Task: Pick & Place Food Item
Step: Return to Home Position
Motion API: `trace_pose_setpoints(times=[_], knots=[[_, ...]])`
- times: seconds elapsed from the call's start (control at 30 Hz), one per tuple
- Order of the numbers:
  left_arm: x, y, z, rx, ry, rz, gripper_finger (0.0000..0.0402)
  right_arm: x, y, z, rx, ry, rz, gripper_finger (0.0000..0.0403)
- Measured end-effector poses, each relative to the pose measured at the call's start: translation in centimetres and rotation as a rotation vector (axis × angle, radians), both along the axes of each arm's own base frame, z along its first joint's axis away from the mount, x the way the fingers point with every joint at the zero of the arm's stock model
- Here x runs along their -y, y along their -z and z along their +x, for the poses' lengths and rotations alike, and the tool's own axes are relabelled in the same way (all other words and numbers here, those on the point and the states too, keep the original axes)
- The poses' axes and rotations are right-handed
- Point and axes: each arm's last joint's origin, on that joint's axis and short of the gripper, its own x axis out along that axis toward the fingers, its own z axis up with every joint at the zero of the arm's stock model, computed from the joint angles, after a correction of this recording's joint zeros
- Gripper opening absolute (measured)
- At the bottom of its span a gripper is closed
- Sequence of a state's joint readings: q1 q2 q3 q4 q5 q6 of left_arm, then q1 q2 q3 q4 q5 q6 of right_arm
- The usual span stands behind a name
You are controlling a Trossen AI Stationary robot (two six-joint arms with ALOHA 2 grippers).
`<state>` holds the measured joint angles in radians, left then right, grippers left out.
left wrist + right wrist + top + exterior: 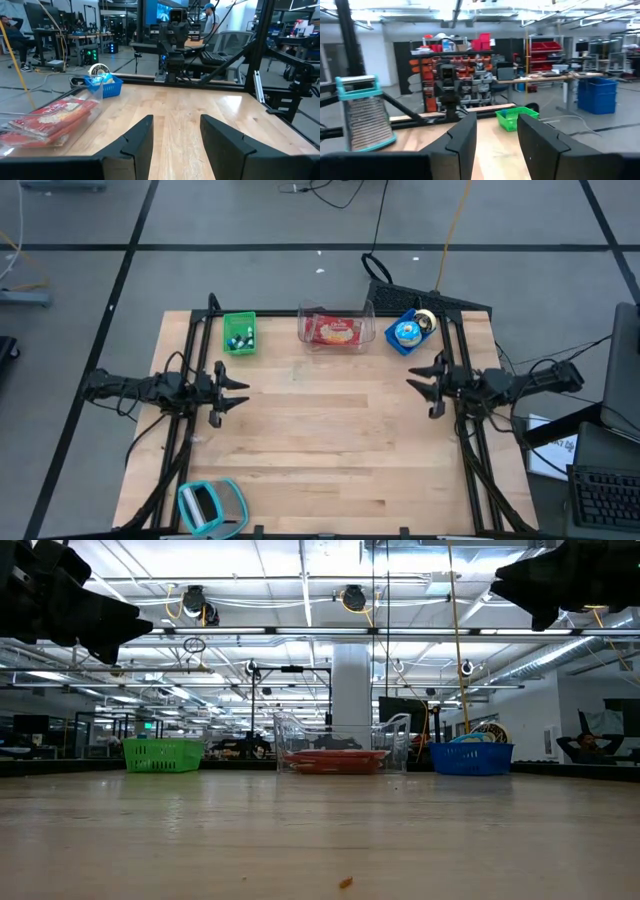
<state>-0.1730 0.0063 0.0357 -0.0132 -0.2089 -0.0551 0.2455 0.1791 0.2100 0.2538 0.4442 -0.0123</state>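
Note:
A red food packet [337,331] lies flat in a clear plastic bin [368,320] at the table's far edge; it also shows in the low view [335,761] and in the left wrist view [52,116]. My left gripper [240,391] hovers at the table's left side, open, pointing level toward the right, with nothing between its fingers [176,120]. My right gripper [415,385] hovers at the right side, open and empty [496,117], pointing left and slightly upward. Both are well clear of the packet.
A green basket [239,332] with small items stands far left of the bin, a blue basket [408,332] with a round pack far right. A teal grater [210,505] lies at the near left corner. Bare wood spans the table's middle.

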Motion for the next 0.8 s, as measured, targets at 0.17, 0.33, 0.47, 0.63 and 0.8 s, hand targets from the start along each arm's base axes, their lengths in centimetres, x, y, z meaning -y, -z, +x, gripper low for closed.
trace_pose_setpoints(times=[0.17,0.33,0.47,0.63,0.8], knots=[[0.0,0.0,0.0,0.005,0.000,-0.002,0.0161,0.6,0.4,0.1,-0.022,0.063,-0.005,0.0130],[0.0,-0.1,0.0,0.008,0.000,-0.002,0.0161,1.1,1.3,0.3,-0.040,0.079,-0.011,0.0130],[0.0,-0.1,0.0,0.011,0.000,-0.003,0.0161,1.1,2.0,0.4,-0.066,0.060,-0.040,0.0130],[0.0,-0.1,0.0,0.012,0.000,-0.004,0.0161,1.1,3.7,0.6,-0.072,0.063,-0.062,0.0130],[0.0,-0.1,0.0,0.013,0.000,-0.004,0.0161,1.0,3.1,0.5,0.019,0.031,-0.072,0.0130]])
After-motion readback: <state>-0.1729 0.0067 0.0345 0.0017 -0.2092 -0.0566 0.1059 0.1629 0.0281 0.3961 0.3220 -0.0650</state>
